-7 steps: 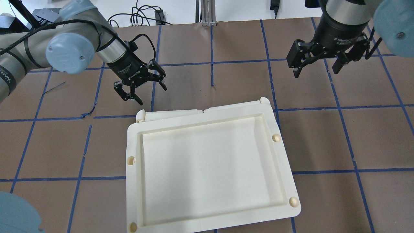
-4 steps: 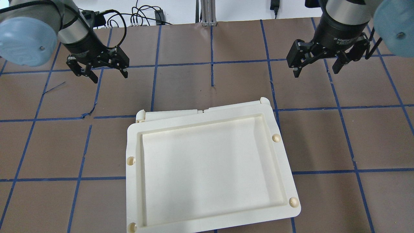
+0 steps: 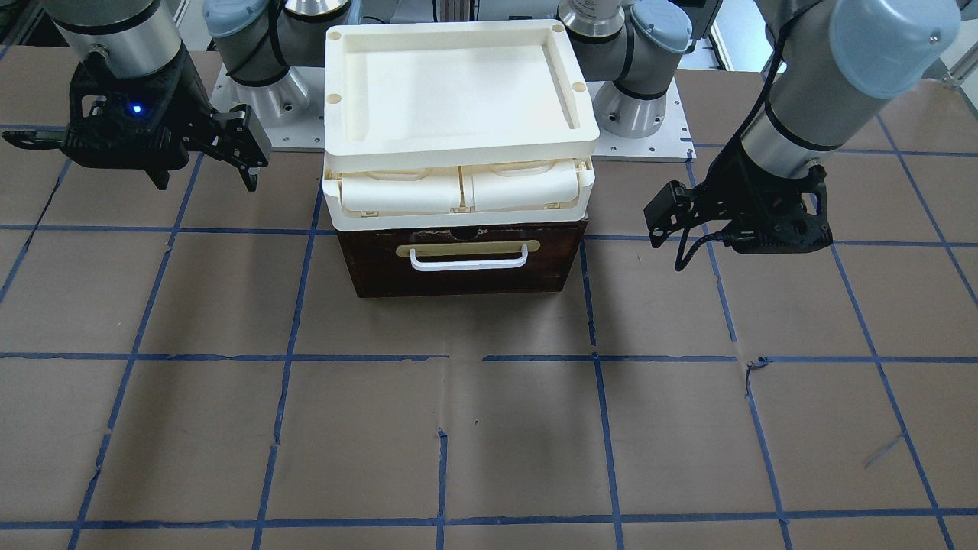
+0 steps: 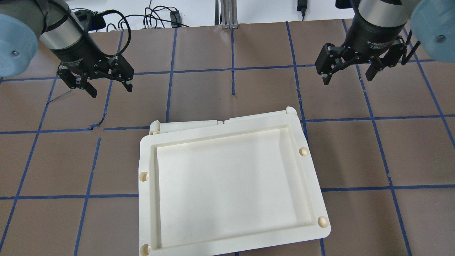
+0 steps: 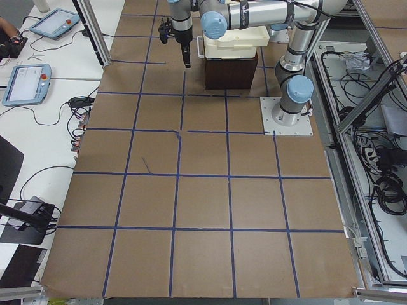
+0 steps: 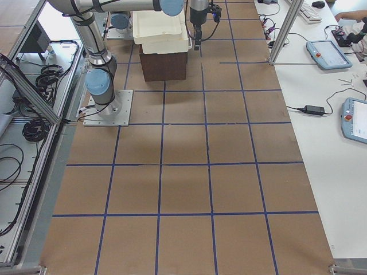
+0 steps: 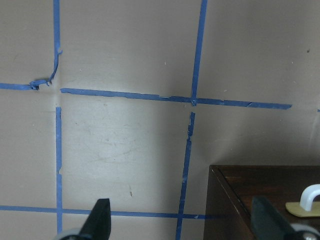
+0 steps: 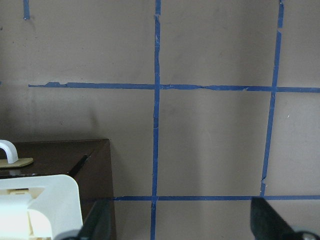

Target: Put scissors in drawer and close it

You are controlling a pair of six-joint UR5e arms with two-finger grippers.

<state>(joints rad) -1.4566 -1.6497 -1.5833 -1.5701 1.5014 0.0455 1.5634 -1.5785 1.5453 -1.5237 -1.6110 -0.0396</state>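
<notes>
No scissors showed in any view; you could only presume them inside, since the dark brown wooden drawer (image 3: 462, 260) sat shut beneath the cream plastic tray-topped box (image 3: 458, 99). Your left gripper (image 4: 111, 89) and right gripper (image 4: 346, 79) hung spread wide, empty, either side. Little looked left.

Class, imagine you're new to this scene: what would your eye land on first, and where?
A cream tray-topped box sits on a dark brown drawer, shut, mid-table near the robot. The left hand and right hand hang open and empty on either side.
</notes>
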